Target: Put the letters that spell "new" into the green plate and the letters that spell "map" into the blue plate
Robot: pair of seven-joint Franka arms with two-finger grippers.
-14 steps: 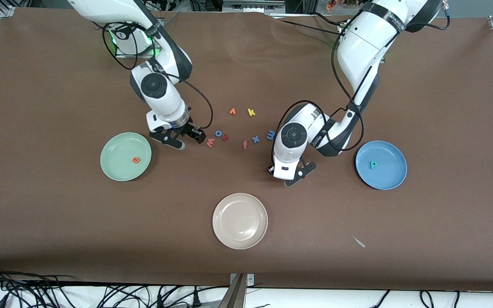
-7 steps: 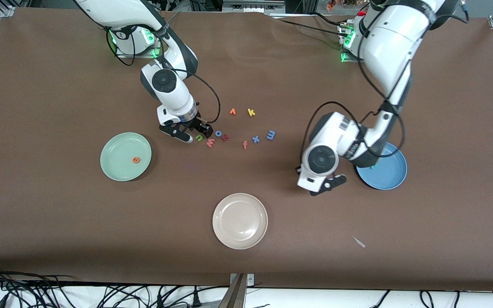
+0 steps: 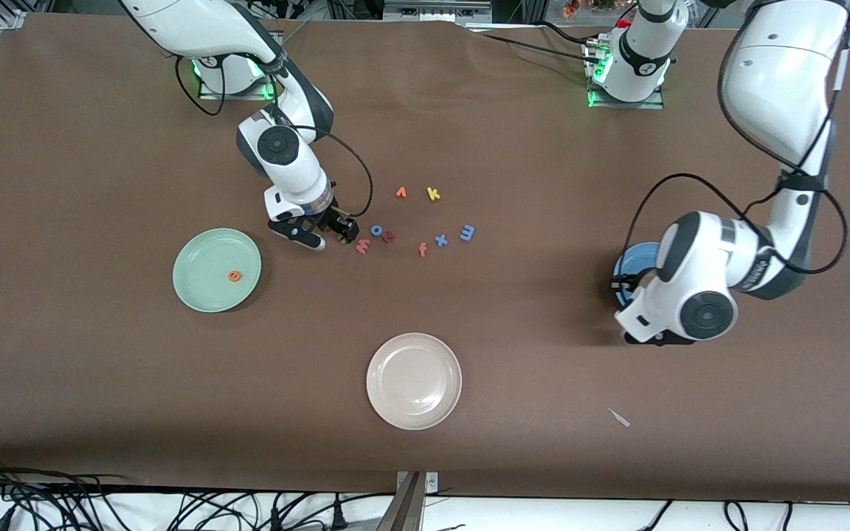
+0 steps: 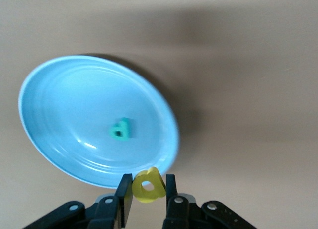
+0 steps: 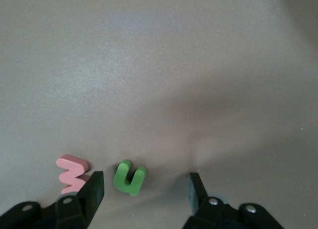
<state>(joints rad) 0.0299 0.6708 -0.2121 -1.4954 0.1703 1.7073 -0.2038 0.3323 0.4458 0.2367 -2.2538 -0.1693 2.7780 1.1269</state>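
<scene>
The left arm is raised above the table, its left gripper (image 4: 145,199) over the rim of the blue plate (image 4: 44,90), jaws clamped on the yellow a (image 4: 149,185); the teal p (image 4: 120,128) lies in that plate. The right gripper (image 5: 144,189) reaches down to the tabletop (image 3: 100,383), jaws wide around the green n (image 5: 129,177), seemingly not touching it. The pinkish-red w (image 5: 72,172) lies just beside. The orange e (image 3: 234,276) sits in the green plate (image 3: 200,258).

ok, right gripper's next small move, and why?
Probably lower and close on the green n. The right gripper is open with the n lying on the table between its fingers, the pink w just outside one finger. Only the orange e is in the green plate so far.
</scene>
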